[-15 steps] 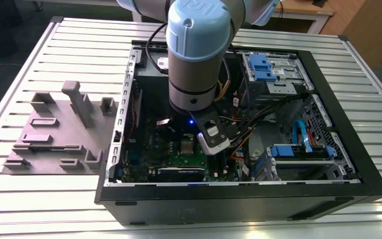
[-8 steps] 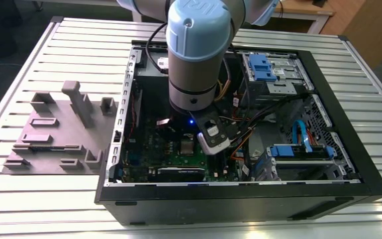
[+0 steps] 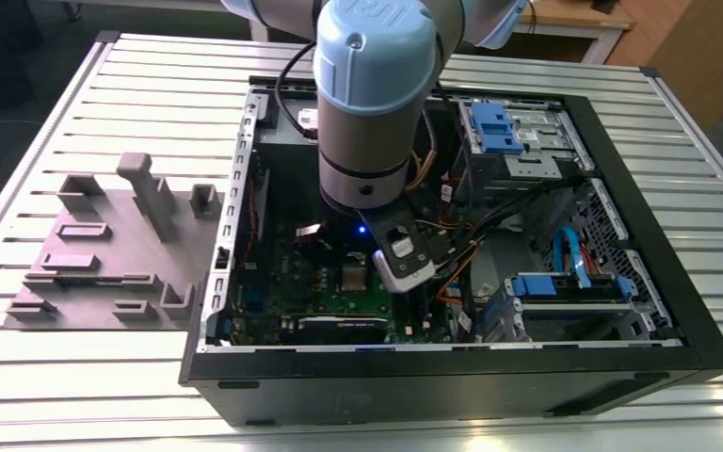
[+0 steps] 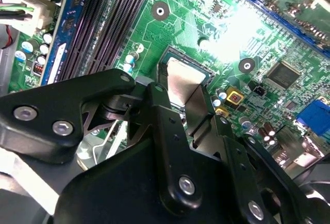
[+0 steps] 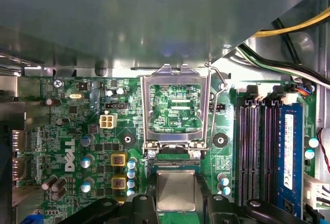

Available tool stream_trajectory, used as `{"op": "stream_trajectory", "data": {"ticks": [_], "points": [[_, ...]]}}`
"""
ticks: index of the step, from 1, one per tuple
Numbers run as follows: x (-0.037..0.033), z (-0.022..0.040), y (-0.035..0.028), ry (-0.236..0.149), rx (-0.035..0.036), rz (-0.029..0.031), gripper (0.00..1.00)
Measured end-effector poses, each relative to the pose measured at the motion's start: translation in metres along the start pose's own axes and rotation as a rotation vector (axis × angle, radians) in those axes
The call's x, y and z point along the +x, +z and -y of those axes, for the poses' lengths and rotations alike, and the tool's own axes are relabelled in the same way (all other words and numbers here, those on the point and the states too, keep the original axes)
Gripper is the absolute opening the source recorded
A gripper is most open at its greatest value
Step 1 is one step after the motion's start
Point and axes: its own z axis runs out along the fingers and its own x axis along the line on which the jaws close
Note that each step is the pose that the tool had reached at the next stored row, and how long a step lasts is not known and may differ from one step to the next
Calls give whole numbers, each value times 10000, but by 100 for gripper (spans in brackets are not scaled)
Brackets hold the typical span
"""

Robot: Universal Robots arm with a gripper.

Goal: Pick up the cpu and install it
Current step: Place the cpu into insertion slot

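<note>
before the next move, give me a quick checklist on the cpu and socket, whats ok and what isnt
1. Frame open: ok. The frame is flipped up, off the cpu.
2. Cpu over socket: ok. In the second wrist view it lies in the socket, within its dark rim.
3. Cpu seated flat: cannot tell.
4. Tool on target: ok. The tool sits right at the cpu.
5. Tool's grip on the cpu: cannot tell.
6. Cables clear: ok. The cables lie off to the side, apart from the socket.
</note>
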Motion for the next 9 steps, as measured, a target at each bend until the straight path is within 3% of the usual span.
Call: {"op": "stream_trajectory", "data": {"ticks": [3, 9], "points": [[13, -1, 3, 0, -43, 35, 38], [14, 1, 8, 47, -40, 38, 38]]}}
